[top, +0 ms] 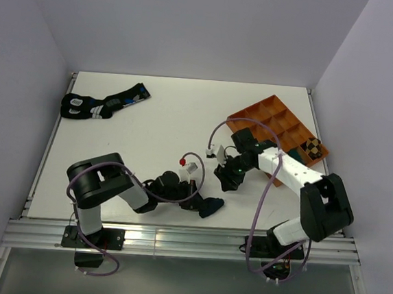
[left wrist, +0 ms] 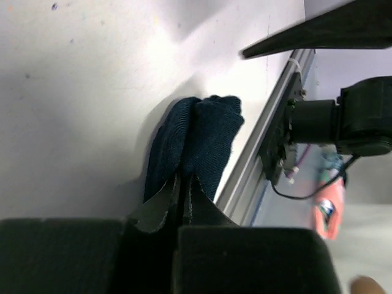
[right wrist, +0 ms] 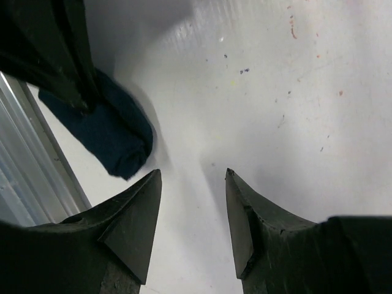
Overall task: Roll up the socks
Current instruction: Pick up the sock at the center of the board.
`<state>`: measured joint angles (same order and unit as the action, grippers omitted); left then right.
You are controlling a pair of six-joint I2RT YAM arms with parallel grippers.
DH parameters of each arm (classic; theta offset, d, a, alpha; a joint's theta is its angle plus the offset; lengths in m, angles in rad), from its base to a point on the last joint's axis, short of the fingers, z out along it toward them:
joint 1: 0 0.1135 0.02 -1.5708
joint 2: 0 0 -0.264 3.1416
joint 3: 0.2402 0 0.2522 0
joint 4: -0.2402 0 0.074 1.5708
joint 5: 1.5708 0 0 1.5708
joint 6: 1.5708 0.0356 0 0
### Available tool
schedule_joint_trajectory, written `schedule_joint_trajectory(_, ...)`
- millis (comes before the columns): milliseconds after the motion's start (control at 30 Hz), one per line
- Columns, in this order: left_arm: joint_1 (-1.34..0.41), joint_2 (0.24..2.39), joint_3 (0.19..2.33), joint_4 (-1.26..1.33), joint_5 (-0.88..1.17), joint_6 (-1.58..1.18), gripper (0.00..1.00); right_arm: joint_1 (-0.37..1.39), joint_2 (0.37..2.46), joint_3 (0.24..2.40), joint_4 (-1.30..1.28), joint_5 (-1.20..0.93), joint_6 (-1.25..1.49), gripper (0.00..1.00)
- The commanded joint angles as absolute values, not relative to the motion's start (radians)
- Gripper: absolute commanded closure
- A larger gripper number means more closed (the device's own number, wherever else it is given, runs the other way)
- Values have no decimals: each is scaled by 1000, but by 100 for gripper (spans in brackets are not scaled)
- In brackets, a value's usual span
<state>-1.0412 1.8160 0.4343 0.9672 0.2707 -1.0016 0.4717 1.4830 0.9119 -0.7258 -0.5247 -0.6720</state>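
The dark navy sock (top: pixel 212 207) lies folded near the table's front edge, just right of the middle. My left gripper (top: pixel 200 202) is shut on its near end; in the left wrist view the fingertips (left wrist: pixel 184 180) pinch the navy sock (left wrist: pixel 205 135) where its two layers meet. My right gripper (top: pixel 226 184) hovers just behind and to the right of that sock, open, with only bare table between its fingers (right wrist: pixel 193 174). From the right wrist, the navy sock (right wrist: pixel 116 138) sits left of the left fingertip. The tan argyle sock (top: pixel 311 149) rests bundled in a compartment of the orange tray.
The orange divided tray (top: pixel 268 115) stands at the back right. Black socks with blue and white markings (top: pixel 97 105) lie at the back left. An aluminium rail (left wrist: pixel 263 147) runs along the table's front edge, close beside the navy sock.
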Motion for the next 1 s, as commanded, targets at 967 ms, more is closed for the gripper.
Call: schedule_joint_trajectory(967, -850, 1973, 693, 209, 735, -1032, 100, 886, 894, 496, -502, -417, -861, 45)
